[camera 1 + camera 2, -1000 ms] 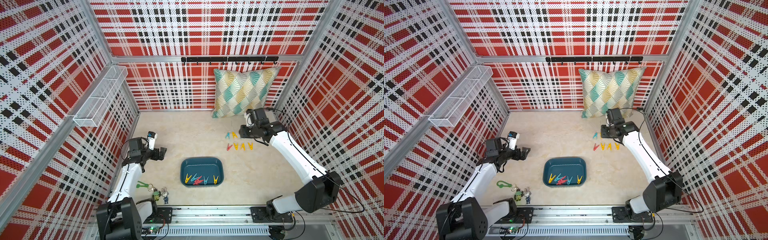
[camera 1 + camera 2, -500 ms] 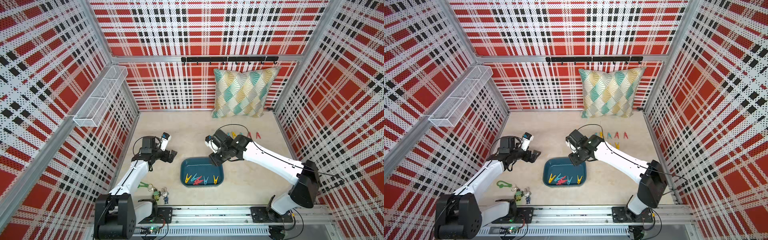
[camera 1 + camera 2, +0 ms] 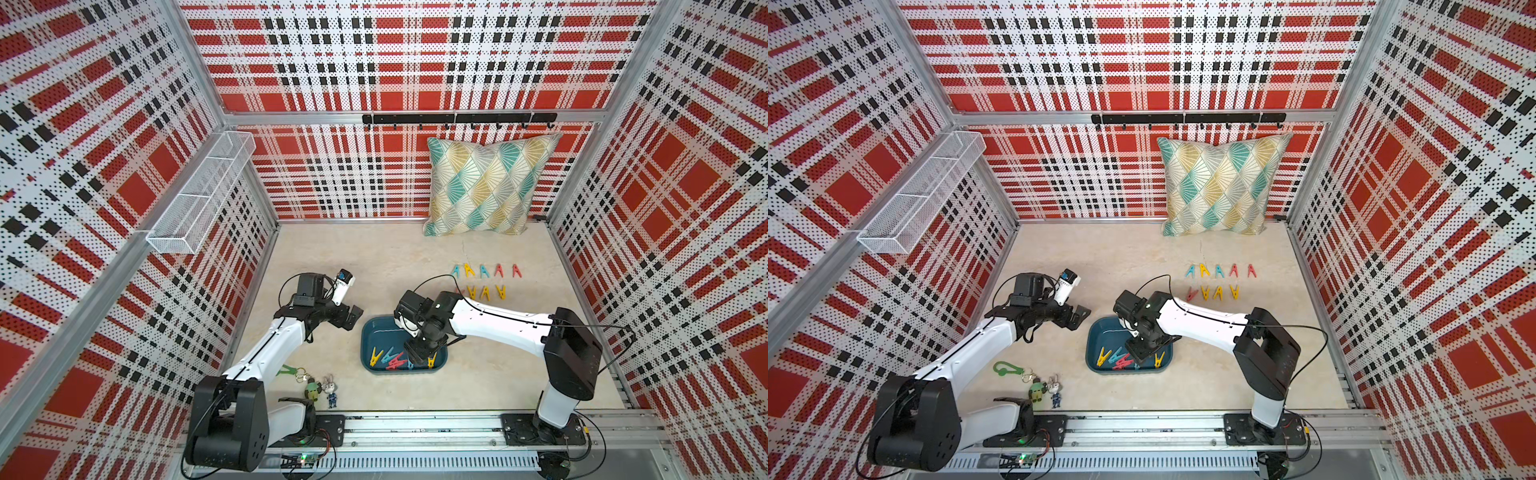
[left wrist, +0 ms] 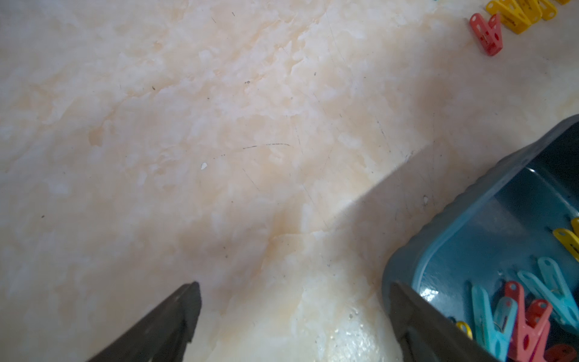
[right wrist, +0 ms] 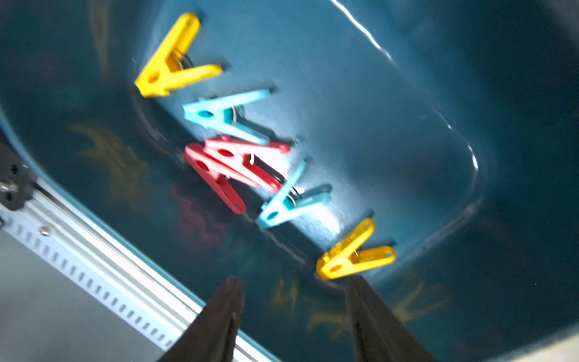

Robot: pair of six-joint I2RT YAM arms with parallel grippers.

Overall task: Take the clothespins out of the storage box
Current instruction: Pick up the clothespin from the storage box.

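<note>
Here the storage box has the right gripper in it, jaws half apart and empty; the left gripper hangs spread wide beside it. The clothespins inside seem light, stiff and slippery; the blurred yellow clothespin is probably best pinched across its flat sides.

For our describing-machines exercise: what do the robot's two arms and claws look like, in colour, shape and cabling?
Both the left arm and right arm have smooth white shells between chunky black joints. Thin black cables loop along them. A small white camera with a blue spot sits on the left wrist. The left claw and right claw have dark, tapering fingers.
</note>
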